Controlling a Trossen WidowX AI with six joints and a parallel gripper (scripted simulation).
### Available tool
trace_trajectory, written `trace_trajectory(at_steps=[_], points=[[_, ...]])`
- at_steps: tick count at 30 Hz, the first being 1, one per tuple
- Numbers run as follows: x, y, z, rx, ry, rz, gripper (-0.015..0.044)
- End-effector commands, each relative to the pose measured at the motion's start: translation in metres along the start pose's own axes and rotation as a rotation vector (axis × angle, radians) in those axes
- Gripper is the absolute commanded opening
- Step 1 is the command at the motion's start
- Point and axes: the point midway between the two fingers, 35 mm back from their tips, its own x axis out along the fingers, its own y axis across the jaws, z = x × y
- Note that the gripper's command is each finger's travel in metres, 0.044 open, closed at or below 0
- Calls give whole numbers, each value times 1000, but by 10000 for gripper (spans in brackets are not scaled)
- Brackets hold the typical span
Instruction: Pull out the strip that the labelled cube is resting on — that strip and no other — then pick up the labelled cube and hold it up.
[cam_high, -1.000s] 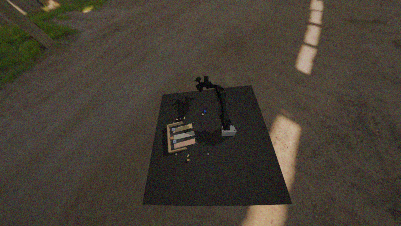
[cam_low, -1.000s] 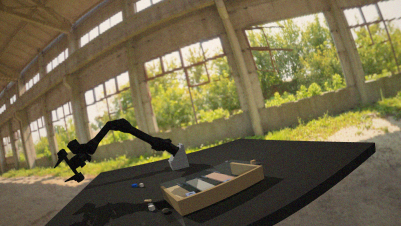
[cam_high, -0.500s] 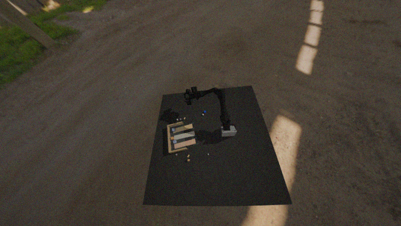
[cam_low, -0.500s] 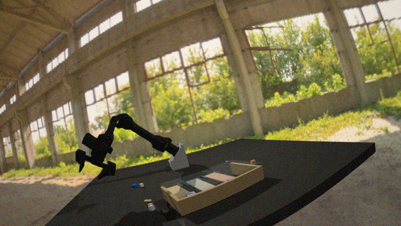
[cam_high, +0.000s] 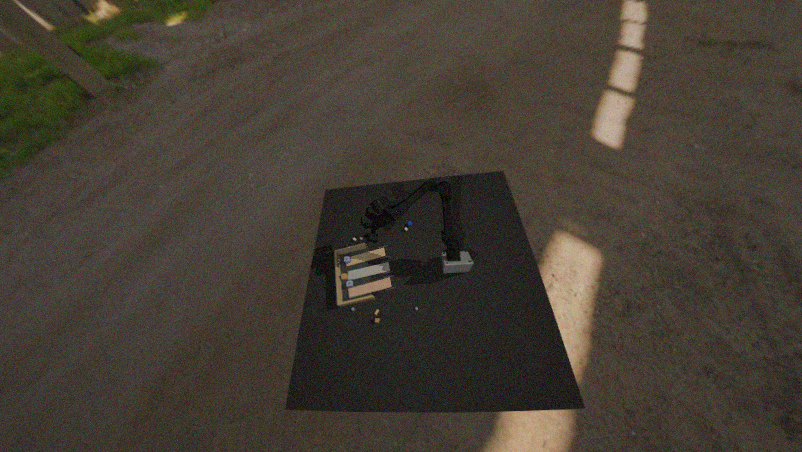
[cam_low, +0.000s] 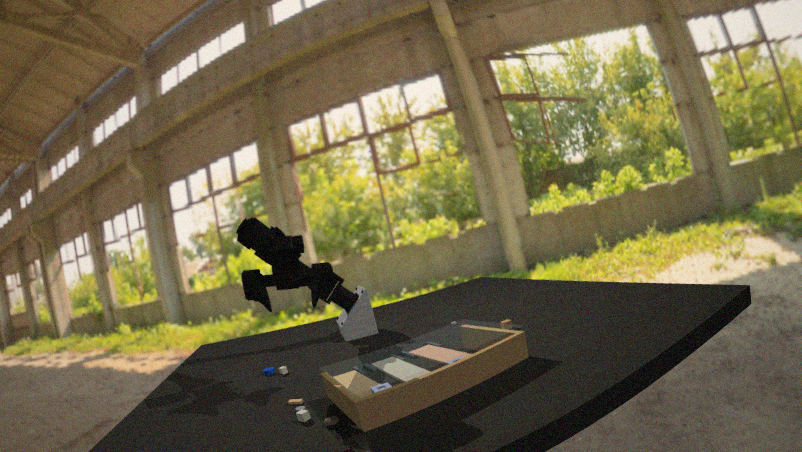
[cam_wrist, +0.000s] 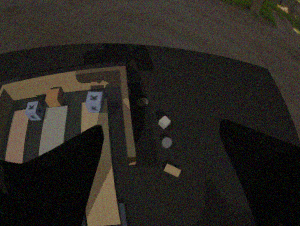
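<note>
The jaws are open and hold nothing, and the thin, flat strip (cam_wrist: 102, 191) looks light, so grab its near end.

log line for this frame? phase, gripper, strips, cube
phase: approach | gripper: open, empty, above table | tray: three strips inside, none visibly pulled | labelled cube: which one is unclear, none lifted

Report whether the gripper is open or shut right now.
Open. In the wrist view the gripper has its two dark fingers standing far apart, with only the table, the tray's side wall and small loose pieces visible between them; it holds nothing.
</note>
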Motion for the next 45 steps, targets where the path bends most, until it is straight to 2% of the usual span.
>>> trace_trajectory(at_steps=[1,7,11,20,23,35,45], points=[[-30,65,-1,55,29,40,400],[-86,145,-17,104,44,57,400],[-121,178,-35,123,28,44,400],[-123,179,-36,124,26,42,400],[-112,177,-33,102,78,43,321],[-27,140,-39,-31,535,89,6],[12,82,-87,-81,938,176,0]])
